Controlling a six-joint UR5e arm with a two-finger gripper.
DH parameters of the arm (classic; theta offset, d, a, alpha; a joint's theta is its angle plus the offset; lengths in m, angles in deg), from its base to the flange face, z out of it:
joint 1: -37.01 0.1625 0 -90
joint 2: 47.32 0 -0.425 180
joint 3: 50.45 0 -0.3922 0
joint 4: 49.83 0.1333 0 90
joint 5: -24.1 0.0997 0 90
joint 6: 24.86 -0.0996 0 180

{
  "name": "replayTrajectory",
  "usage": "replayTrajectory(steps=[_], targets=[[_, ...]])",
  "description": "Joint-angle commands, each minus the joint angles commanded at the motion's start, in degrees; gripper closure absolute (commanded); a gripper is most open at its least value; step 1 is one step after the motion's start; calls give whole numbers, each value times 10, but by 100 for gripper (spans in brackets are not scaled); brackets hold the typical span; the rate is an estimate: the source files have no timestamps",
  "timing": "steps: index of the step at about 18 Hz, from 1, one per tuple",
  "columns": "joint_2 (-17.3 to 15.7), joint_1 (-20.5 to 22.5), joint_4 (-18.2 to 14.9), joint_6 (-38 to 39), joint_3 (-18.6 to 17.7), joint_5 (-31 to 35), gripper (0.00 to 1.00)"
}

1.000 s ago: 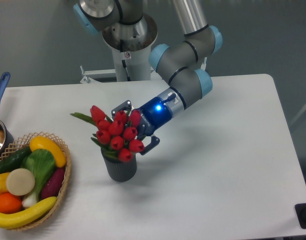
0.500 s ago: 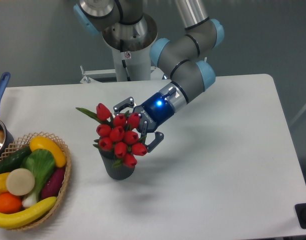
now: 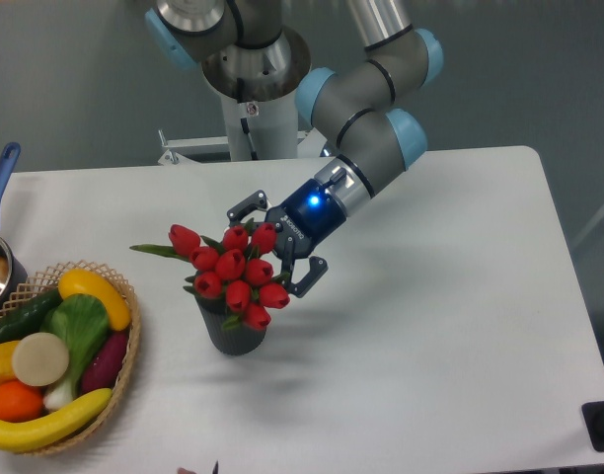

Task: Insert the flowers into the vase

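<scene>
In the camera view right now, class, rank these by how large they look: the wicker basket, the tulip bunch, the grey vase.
1. wicker basket, clearly the widest, though cut off at the left edge.
2. tulip bunch.
3. grey vase, smallest; the flowers hide its mouth, so only its lower body counts.

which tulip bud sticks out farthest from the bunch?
The leftmost bud: it juts toward the basket, apart from the flowers clustered over the vase.
</scene>
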Motion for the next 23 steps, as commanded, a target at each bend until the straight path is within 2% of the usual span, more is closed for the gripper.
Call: replayTrajectory(steps=[6, 7, 11, 14, 19, 23], targets=[[-44, 12, 0, -1, 0, 75, 0], [-54, 24, -1, -3, -3, 97, 0], [-116, 72, -4, -7, -13, 181, 0], [-163, 103, -4, -7, -11, 271, 0], [-203, 140, -6, -7, 4, 326, 0], [-227, 142, -13, -9, 13, 393, 0]])
